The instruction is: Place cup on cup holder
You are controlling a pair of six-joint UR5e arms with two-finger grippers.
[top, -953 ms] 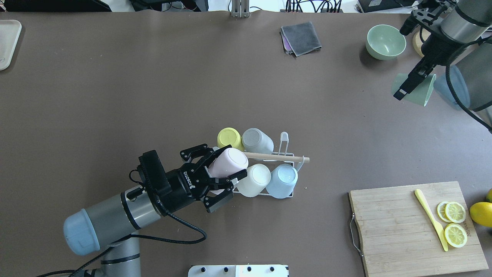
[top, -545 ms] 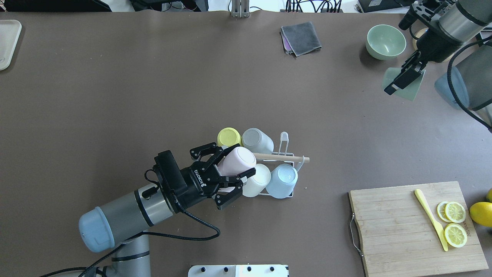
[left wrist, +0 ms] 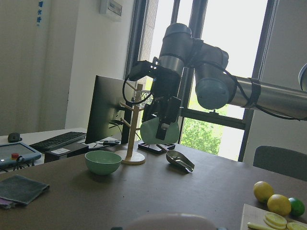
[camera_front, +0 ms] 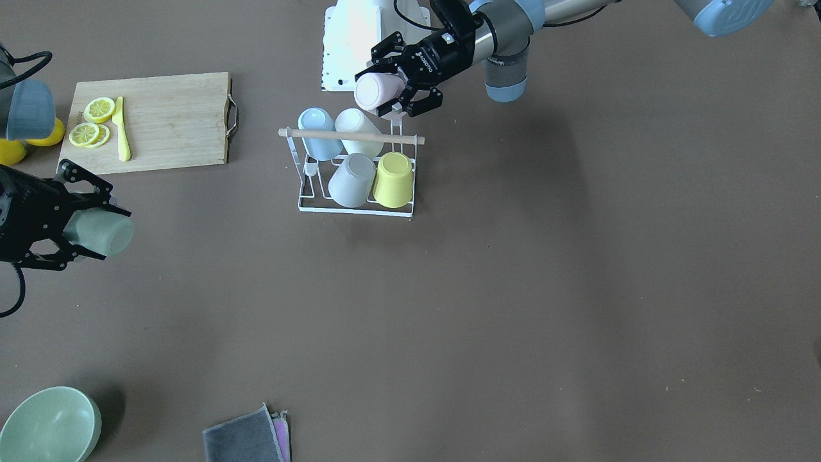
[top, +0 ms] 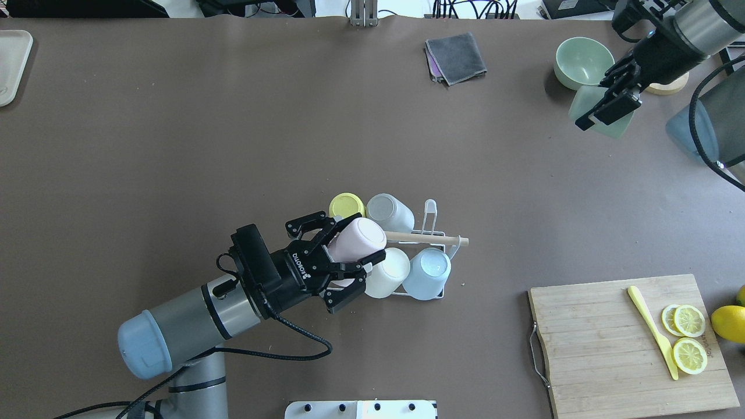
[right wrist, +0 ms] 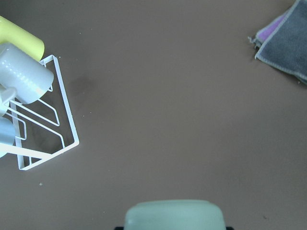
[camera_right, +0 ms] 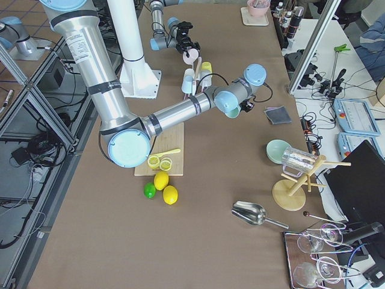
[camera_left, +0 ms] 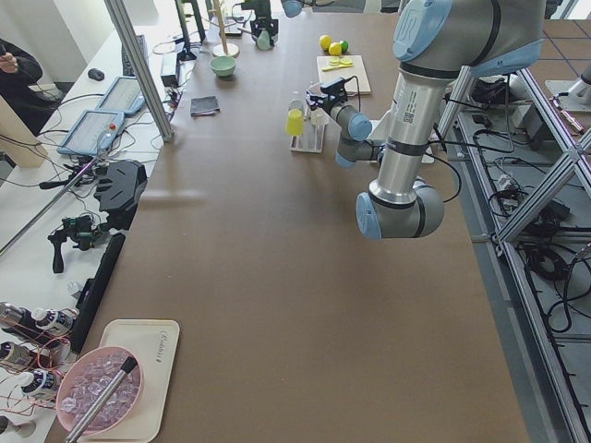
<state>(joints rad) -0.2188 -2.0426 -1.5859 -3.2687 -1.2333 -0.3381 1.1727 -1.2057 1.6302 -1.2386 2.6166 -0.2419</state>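
Observation:
The cup holder (top: 433, 216) is a white wire rack with a wooden rod handle (top: 428, 237) at the table's middle; it also shows in the front view (camera_front: 356, 210). It carries a yellow cup (top: 346, 205), a grey cup (top: 390, 212), a cream cup (top: 387, 272) and a light blue cup (top: 428, 273). My left gripper (top: 364, 238) is shut on a pink cup (top: 358, 241), tilted over the rack's left end. My right gripper (top: 602, 110) is shut on a pale green cup (top: 614, 122), held in the air at the far right.
A green bowl (top: 582, 61) sits just behind the right gripper. A folded grey cloth (top: 457, 57) lies at the back. A cutting board (top: 611, 343) with lemon slices and a yellow knife is at the front right, with a lemon (top: 727, 323) beside it.
The left gripper has kept the pink cup nearly still, over the rack's left end. The right gripper has carried the green cup left and farther back, toward the green bowl.

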